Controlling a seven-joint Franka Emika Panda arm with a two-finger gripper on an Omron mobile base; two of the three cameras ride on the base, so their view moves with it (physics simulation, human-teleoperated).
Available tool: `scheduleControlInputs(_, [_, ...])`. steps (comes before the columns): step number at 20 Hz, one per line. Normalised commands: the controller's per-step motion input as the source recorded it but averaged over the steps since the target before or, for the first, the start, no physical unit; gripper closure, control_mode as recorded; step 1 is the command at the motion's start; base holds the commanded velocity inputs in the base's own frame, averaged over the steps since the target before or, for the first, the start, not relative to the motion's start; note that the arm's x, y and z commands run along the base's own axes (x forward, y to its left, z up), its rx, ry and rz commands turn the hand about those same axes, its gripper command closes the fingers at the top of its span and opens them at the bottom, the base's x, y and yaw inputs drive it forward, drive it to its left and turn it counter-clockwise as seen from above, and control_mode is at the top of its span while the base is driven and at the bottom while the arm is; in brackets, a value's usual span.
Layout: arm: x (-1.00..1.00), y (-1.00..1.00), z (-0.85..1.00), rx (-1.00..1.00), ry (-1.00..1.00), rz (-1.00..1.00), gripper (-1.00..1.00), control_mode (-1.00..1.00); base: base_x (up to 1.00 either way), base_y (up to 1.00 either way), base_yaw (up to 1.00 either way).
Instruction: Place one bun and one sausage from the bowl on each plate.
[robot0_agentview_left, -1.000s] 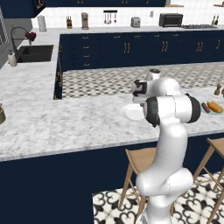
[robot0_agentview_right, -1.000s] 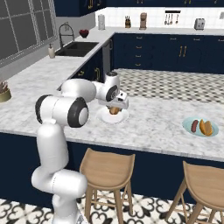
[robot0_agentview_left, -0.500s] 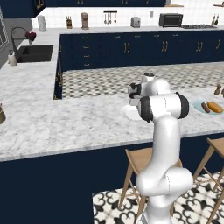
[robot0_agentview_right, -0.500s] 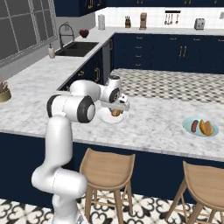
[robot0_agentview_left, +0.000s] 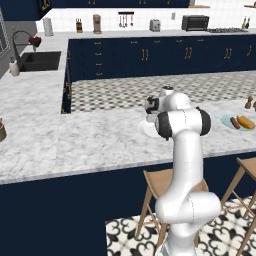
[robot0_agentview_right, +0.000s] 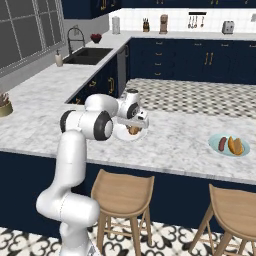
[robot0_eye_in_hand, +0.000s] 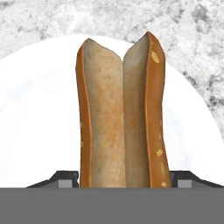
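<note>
Since a second ago the arm has swung its elbow round while the hand (robot0_agentview_right: 136, 125) stayed low over the white plate (robot0_agentview_right: 121, 135) on the marble table (robot0_agentview_right: 180, 140), presumably to set its load down flat. From close up, the split bun (robot0_eye_in_hand: 120, 113) stands between the finger tips (robot0_eye_in_hand: 65, 178), which seem to be grasping it, right over the plate. Further right, well apart, the teal plate (robot0_agentview_right: 220, 150) already carries a sausage (robot0_agentview_right: 222, 144) and a bun beside it.
</note>
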Motion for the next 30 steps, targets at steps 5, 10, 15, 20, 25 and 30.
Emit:
scheduleControlInputs(5, [0.00,0.00,0.00,0.00,0.00,0.00,-1.00,-1.00,0.00,0.00,0.00])
scheduleControlInputs(10, [-0.06,0.00,0.00,0.00,0.00,0.00,-1.00,-1.00,0.00,0.00,0.00])
scheduleControlInputs(15, [-0.29,-0.09,0.19,0.00,0.00,0.00,-1.00,-1.00,0.00,0.00,0.00])
scheduleControlInputs(20, [-0.45,-0.01,0.51,0.00,0.00,0.00,-1.00,-1.00,0.00,0.00,0.00])
scheduleControlInputs(25, [-0.55,0.15,0.70,-0.02,0.00,0.00,-1.00,-1.00,0.00,0.00,0.00])
scheduleControlInputs(30, [-0.61,0.02,0.16,0.00,-0.02,0.00,-1.00,-1.00,0.00,0.00,0.00])
